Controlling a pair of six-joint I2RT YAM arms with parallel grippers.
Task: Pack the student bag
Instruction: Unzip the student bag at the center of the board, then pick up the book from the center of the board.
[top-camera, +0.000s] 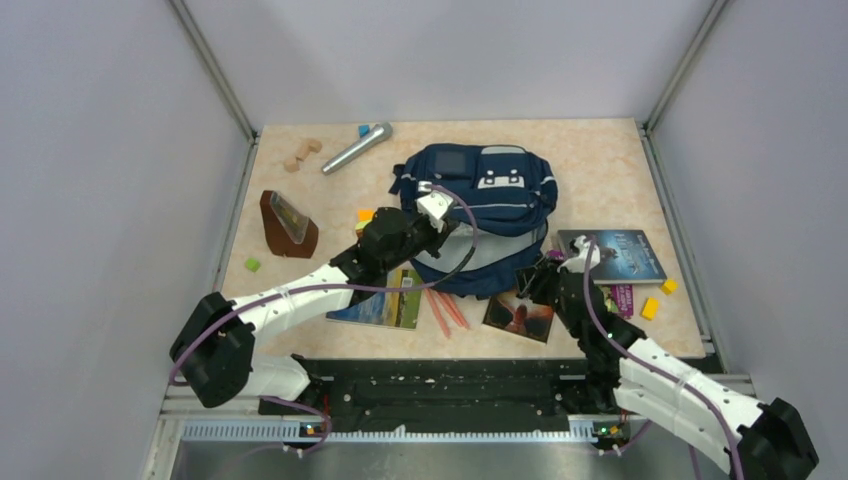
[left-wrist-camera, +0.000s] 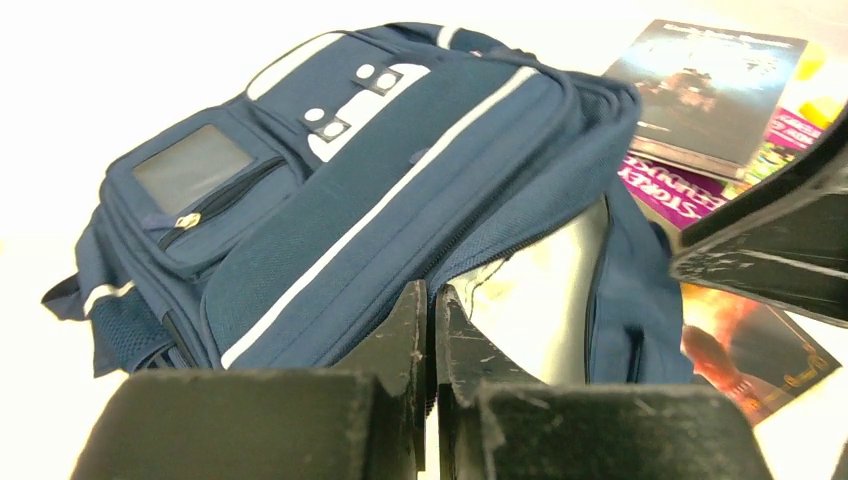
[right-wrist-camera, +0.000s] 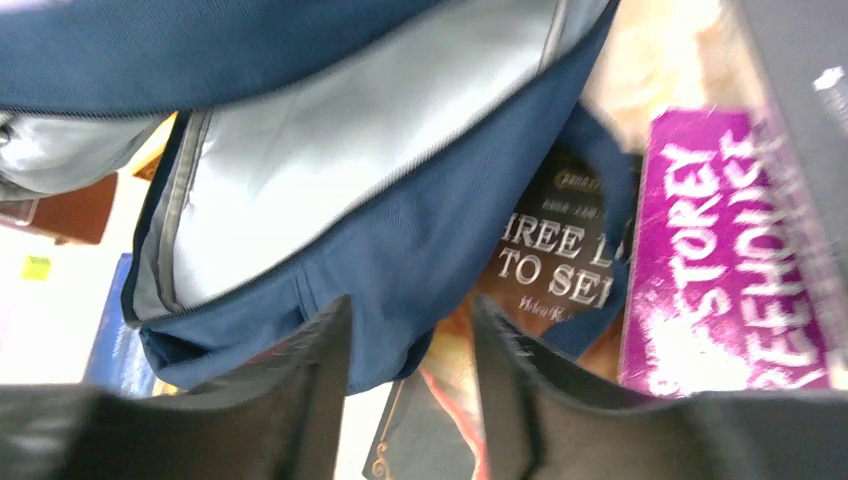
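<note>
The left gripper (left-wrist-camera: 432, 300) has its fingers pressed together at the zip edge of the raised upper flap. It appears to be pinching that edge and holding the mouth up, with the grey lining showing just past its tips. The student bag, a large navy-blue fabric backpack with light grey stripes (top-camera: 490, 195), lies front-up in the middle of the table. Its long axis runs away from the arms and its open mouth faces their bases. At the near right corner of that mouth the right gripper (right-wrist-camera: 410, 320) has its jaws apart and clamps nothing, with the lower lip of the bag just beyond them. The dark paperback with orange cover art (top-camera: 520, 315) lies right below it and the purple-covered book (right-wrist-camera: 720, 260) just beside. The right arm is therefore the nearer one to feed a book straight ahead into the opening.
</note>
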